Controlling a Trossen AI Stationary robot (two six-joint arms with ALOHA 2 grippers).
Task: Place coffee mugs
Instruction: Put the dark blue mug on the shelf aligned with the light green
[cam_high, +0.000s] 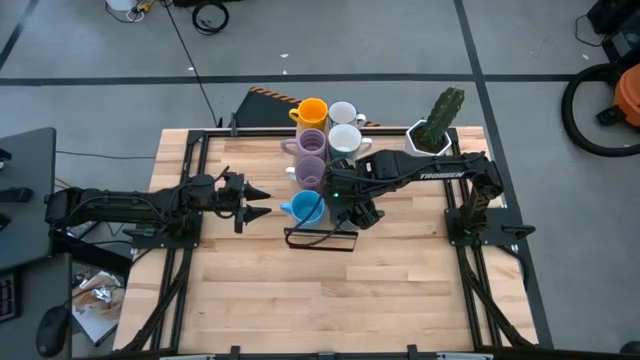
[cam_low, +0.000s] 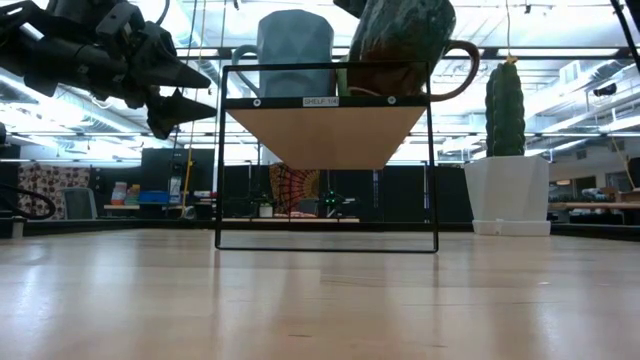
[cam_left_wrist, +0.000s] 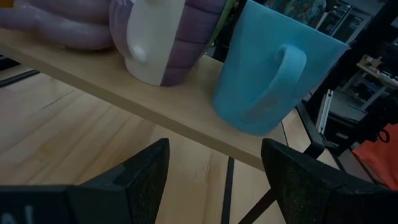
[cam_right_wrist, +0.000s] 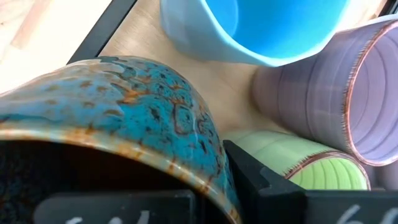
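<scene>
On the wooden desk (cam_high: 400, 290) stood a black wire-framed shelf (cam_low: 325, 100) with a wooden board, carrying a row of coffee mugs. From the far end came the orange mug (cam_high: 313, 110) and a white mug (cam_high: 343, 113), then a purple mug (cam_high: 312, 142) beside a second white mug (cam_high: 346, 139), another purple mug (cam_high: 311, 171), and the blue mug (cam_high: 304, 208) at the near end. The right gripper (cam_high: 358, 212) had its fingers clamped on the rim of a dark speckled mug (cam_right_wrist: 118, 118), held just beside the blue one; a green mug (cam_right_wrist: 311, 168) lay close behind. The left gripper (cam_high: 250, 201) hung nearby, its fingers spread and empty. A white faceted pot (cam_high: 428, 141) held a cactus. Grey floor surrounded the desk.
</scene>
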